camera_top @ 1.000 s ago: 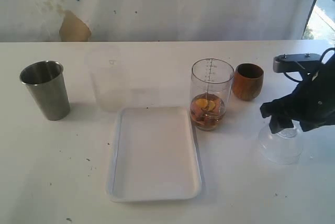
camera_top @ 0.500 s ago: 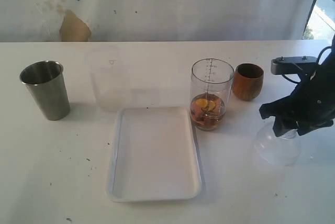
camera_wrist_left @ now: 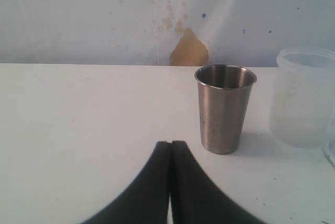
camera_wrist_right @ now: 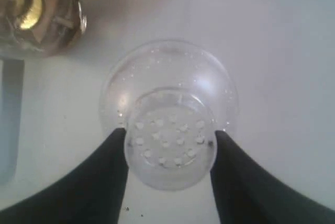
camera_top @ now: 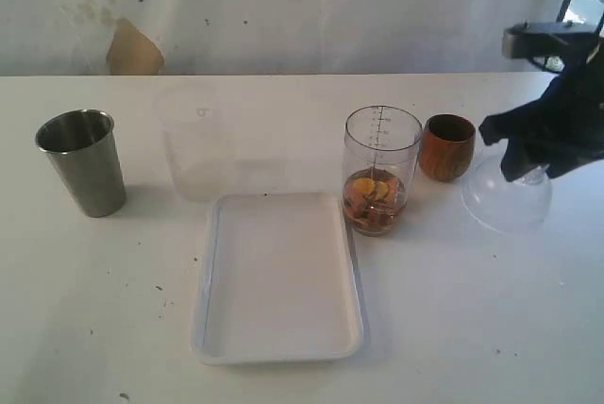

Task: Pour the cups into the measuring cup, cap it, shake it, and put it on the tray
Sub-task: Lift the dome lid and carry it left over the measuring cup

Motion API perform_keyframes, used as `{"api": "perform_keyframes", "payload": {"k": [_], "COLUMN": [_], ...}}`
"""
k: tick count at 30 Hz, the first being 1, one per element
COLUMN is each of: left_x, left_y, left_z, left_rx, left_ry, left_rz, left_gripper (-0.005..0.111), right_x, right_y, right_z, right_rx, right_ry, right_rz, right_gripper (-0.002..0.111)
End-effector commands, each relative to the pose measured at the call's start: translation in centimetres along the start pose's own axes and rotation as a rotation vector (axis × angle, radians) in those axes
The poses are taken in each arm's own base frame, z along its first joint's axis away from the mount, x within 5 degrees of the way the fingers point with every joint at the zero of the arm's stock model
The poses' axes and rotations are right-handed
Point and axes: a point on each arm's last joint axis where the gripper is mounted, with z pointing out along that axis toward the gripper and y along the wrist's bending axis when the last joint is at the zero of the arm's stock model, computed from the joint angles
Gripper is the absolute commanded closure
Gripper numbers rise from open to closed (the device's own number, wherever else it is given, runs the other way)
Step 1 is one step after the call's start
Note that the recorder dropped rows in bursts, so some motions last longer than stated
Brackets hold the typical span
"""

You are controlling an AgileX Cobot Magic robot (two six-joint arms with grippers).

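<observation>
Setting: a white worktop (camera_top: pixel 113 310) against a stained pale wall (camera_top: pixel 283 8) with a tan patch (camera_top: pixel 132 50) where the paint has gone.

Exterior view, left side: the steel tumbler (camera_top: pixel 83 163) stands upright and alone, well apart from the tray. A cloudy container (camera_top: pixel 193 144) sits between it and the measuring cup.

Exterior view, centre: the flat white tray (camera_top: pixel 278 281) lies bare. The measuring cup (camera_top: pixel 381 170) stands upright and uncapped on the worktop just beside the tray's far right corner, with orange-brown pieces in its bottom.

Exterior view, right side: the wooden cup (camera_top: pixel 447 147) stands just beside the measuring cup. The right pincer (camera_top: pixel 528 166) grips the top of a clear dome lid (camera_top: pixel 505 198), which hangs tilted near the wooden cup. The lid's rim is clear of the worktop.

Left wrist view: the left pincer (camera_wrist_left: pixel 170 182) is pressed fully together and holds nothing. Ahead of it stand the steel tumbler (camera_wrist_left: pixel 225 109) and, beside that, the cloudy container (camera_wrist_left: pixel 303 96).

Right wrist view: the right pincer (camera_wrist_right: pixel 170 150) is narrowed onto the lid's perforated round cap, one finger on each side. The dome lid (camera_wrist_right: pixel 167 77) flares out below, with the measuring cup (camera_wrist_right: pixel 36 14) near it.
</observation>
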Motion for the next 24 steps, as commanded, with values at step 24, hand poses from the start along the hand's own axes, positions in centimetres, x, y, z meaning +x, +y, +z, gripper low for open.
{"api": "perform_keyframes", "payload": {"k": [24], "left_x": [0.2], "left_y": [0.0], "left_z": [0.0], "left_rx": [0.002], "left_ry": [0.003], "left_rz": [-0.004], "left_gripper": [0.107], "right_x": [-6.7], "right_y": [10.1], "right_z": [-8.5], "right_rx": [-0.152], "right_ry": [-0.152], "right_rz": [-0.209], "right_gripper": [0.108]}}
